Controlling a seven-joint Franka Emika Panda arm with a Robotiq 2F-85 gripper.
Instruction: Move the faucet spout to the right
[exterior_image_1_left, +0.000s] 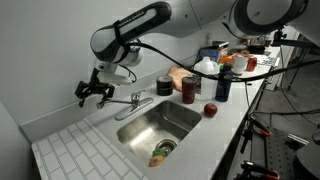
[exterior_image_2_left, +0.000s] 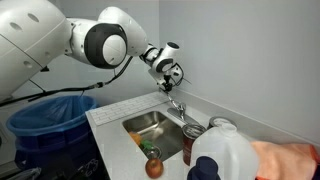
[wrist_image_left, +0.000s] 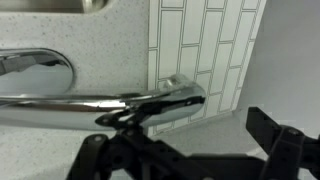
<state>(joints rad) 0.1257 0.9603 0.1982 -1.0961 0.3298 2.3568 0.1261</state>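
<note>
Began, in an exterior view, at far left with a white tiled drainboard (exterior_image_1_left: 70, 150). Placed the black gripper (exterior_image_1_left: 95, 93) over the drainboard's back edge, hanging from the white robot arm (exterior_image_1_left: 135, 38), jaws spread apart. Put the faucet spout (exterior_image_1_left: 122, 103) just right of the gripper: a slim chrome tube lying level along the back of the counter, free tip aimed left toward the gripper, other end joined to the stubby faucet base (exterior_image_1_left: 145, 101). Set the steel sink basin (exterior_image_1_left: 185, 118) in front of the base, with a small yellow and green object (exterior_image_1_left: 160, 152) near the drain. Lined up, further right, a dark cup (exterior_image_1_left: 164, 87), a red jar (exterior_image_1_left: 190, 90), a red apple (exterior_image_1_left: 210, 110) at the counter edge and a dark blue bottle (exterior_image_1_left: 222, 85).

Gave a close look in the wrist view. Ran the faucet spout in from the left edge, ending mid-frame over the drainboard. Caught the dark fingers (wrist_image_left: 275, 132) wide apart, one crossing the faucet spout near the tip, the other well to the right. Could not judge contact between finger and tube.

Opened, in an exterior view, with a blue bin (exterior_image_2_left: 50, 120) at left, then the gripper (exterior_image_2_left: 170, 77) above the back of the sink basin, and closed with a blurred white jug (exterior_image_2_left: 225, 160) at front right.
</note>
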